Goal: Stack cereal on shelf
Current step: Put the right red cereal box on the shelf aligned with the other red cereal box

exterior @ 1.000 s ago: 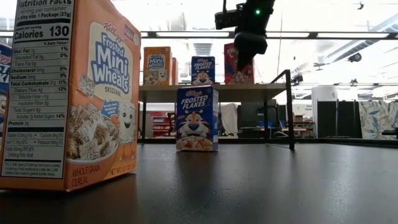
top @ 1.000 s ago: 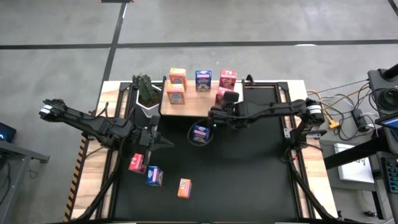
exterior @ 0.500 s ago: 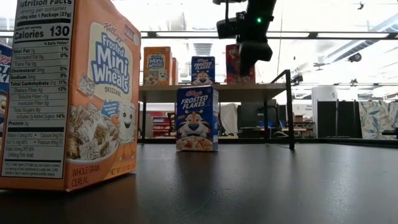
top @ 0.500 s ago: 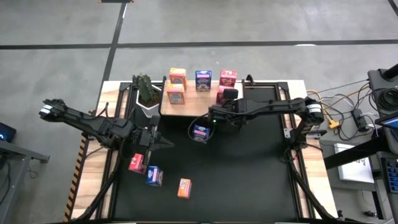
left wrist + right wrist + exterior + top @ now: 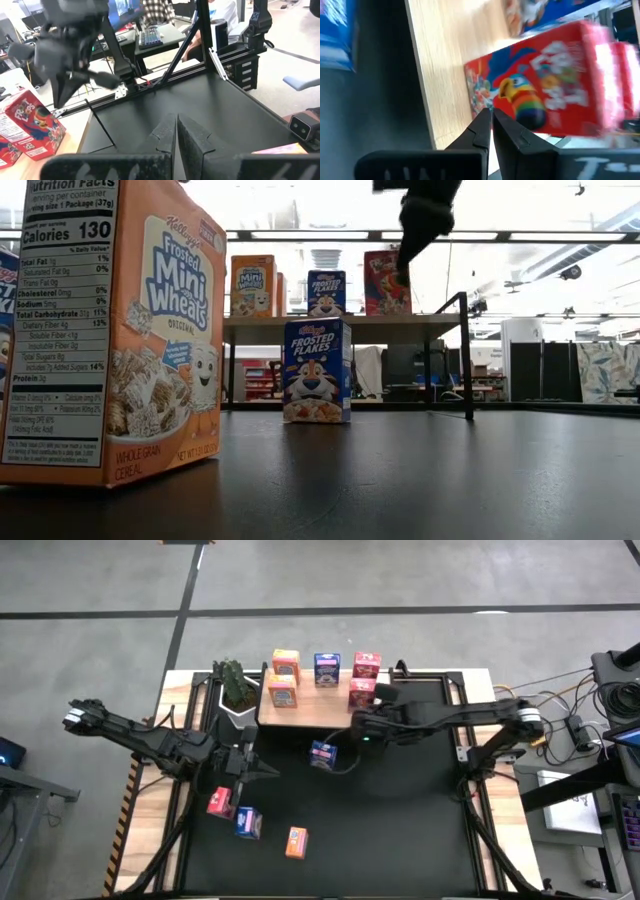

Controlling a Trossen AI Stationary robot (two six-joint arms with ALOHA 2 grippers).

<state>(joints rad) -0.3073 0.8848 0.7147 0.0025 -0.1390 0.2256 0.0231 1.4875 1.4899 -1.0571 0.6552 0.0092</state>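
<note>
Grey concrete floor surrounds a table covered by a black mat (image 5: 400, 810). At the far edge stands the wooden shelf (image 5: 305, 712), carrying five cereal boxes: two orange boxes (image 5: 284, 678) at its left, a blue box (image 5: 327, 669) in the middle, and two red boxes (image 5: 363, 678) at its right. A potted plant (image 5: 236, 686) sits just left of the shelf. Another blue box (image 5: 322, 754) stands on the mat near the shelf's front edge. Three more boxes, red (image 5: 220, 803), blue (image 5: 248, 823) and orange (image 5: 296, 842), lie at the near left. The right gripper (image 5: 356, 726), fingers closed and empty, hangs beside the nearer red box at the shelf's right front corner. The left gripper (image 5: 268, 771), closed on nothing, waits above the mat by the near-left boxes.
</note>
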